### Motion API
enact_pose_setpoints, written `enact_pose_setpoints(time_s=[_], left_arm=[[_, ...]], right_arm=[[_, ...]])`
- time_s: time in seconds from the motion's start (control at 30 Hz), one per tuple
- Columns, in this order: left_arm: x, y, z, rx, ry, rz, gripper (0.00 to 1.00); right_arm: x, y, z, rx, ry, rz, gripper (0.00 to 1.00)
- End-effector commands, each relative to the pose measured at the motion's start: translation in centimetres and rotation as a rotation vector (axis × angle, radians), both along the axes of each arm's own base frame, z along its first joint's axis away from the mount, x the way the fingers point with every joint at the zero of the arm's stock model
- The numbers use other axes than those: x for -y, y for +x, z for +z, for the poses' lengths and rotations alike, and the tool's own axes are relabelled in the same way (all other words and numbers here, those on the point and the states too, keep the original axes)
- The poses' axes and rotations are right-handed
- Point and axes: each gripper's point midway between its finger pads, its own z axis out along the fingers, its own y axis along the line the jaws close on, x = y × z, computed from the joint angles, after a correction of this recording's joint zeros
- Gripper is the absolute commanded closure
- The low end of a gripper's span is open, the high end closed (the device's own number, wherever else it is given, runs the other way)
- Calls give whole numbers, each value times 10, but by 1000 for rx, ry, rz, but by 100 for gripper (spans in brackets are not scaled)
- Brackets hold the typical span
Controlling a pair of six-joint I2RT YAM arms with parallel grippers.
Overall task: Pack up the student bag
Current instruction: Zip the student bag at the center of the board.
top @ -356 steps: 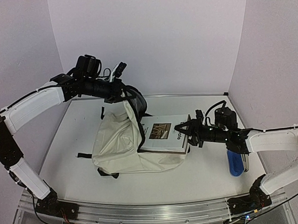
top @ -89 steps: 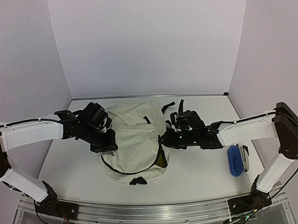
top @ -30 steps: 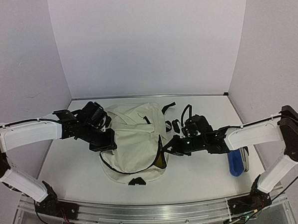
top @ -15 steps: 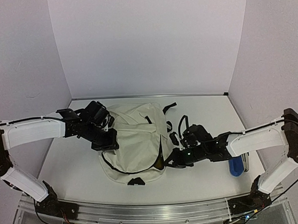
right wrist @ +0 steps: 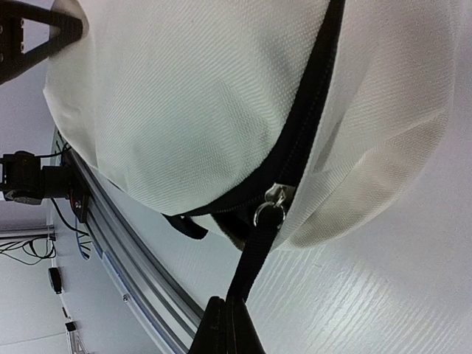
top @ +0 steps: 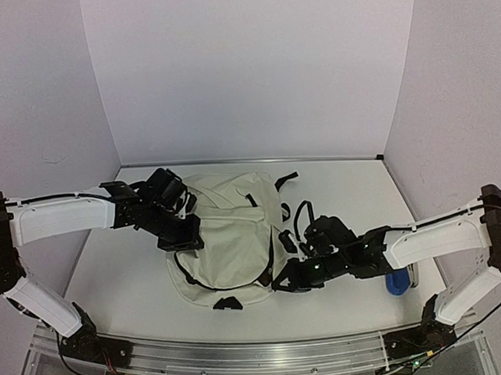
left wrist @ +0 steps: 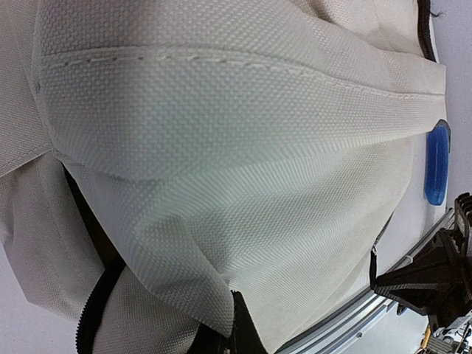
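the student bag (top: 228, 239) is lying flat in the middle of the table (top: 343, 191), between my two arms, with its cream canvas facing up. my left gripper (top: 188, 239) is sitting on the bag's left side, its fingers clamped tight on a fold of canvas just beside the black zipper trim; in the left wrist view the cloth is bunching down into my fingertips. my right gripper (top: 281, 285) is working at the bag's near right corner, fingers pinched shut on the black pull strap (right wrist: 254, 254), which is running taut up to the zipper slider (right wrist: 271, 203) on the dark zipper track (right wrist: 313, 110). i am judging that the step in hand is zipping the main compartment: a dark gap is showing along the bag's near edge, so the closing is looking unfinished. the next move is calling for my right side to be drawing the strap along the curve of the track, in line with the teeth and not across them, while my left side is anchoring the canvas so the bag is not sliding or buckling. a blue case (top: 396, 282) is lying on the table to the right of the bag, outside it; whether it is meant to go in i cannot tell.
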Motion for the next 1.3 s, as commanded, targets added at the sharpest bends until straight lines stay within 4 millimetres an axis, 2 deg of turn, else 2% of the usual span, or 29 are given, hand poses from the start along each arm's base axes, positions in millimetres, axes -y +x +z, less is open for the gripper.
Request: enact_pose_setpoints(time_s=[0.0, 0.47, 0.53, 0.63, 0.67, 0.73, 0.8, 0.97, 1.13, 1.27], left_arm=[[17, 28, 27, 106, -77, 7, 100], [26, 37, 28, 133, -110, -4, 100], [27, 40, 28, 139, -112, -5, 100], [26, 47, 32, 161, -124, -2, 100], [27, 50, 35, 169, -138, -2, 100], [29, 57, 40, 181, -170, -5, 100], [30, 65, 42, 192, -193, -10, 100], [34, 89, 40, 198, -256, -39, 100], [37, 117, 49, 267, -292, -90, 100], [41, 134, 61, 324, -283, -136, 98]], right_arm=[[-3, -33, -14, -76, -25, 90, 100], [-38, -64, -2, -75, 36, 228, 100], [-38, -62, 1, -68, 40, 211, 100], [-37, -48, 11, -31, 43, 132, 99], [-37, -42, 16, -15, 46, 93, 89], [-34, -31, 24, 13, 43, 26, 62], [-30, -21, 30, 41, 40, -27, 46], [-16, 1, 43, 94, 34, -134, 33], [11, 29, 51, 115, 39, -263, 24], [33, 55, 59, 134, 52, -362, 21]])
